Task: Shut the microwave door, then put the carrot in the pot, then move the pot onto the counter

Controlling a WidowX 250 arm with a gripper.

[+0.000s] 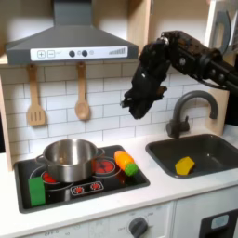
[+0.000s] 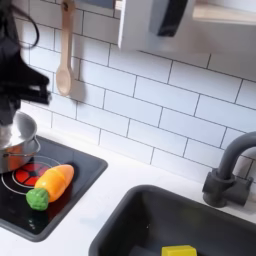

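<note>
The tool (image 1: 137, 104) hangs in the air in front of the tiled wall, pointing down; it is dark against itself and I cannot tell whether the fingers are apart or together, though nothing shows between them. Below it and off to the first exterior view's left, the pot (image 1: 69, 159) sits on the hob (image 1: 56, 192), lidless. Almost straight under the tool, the carrot (image 1: 125, 165) lies on the hob's corner, well apart from the tool, green end toward the camera in the second exterior view. Down to the first exterior view's right, a yellow wedge (image 1: 185, 165) rests in the sink (image 1: 218, 152). The white bench (image 1: 112, 211) runs along the front.
</note>
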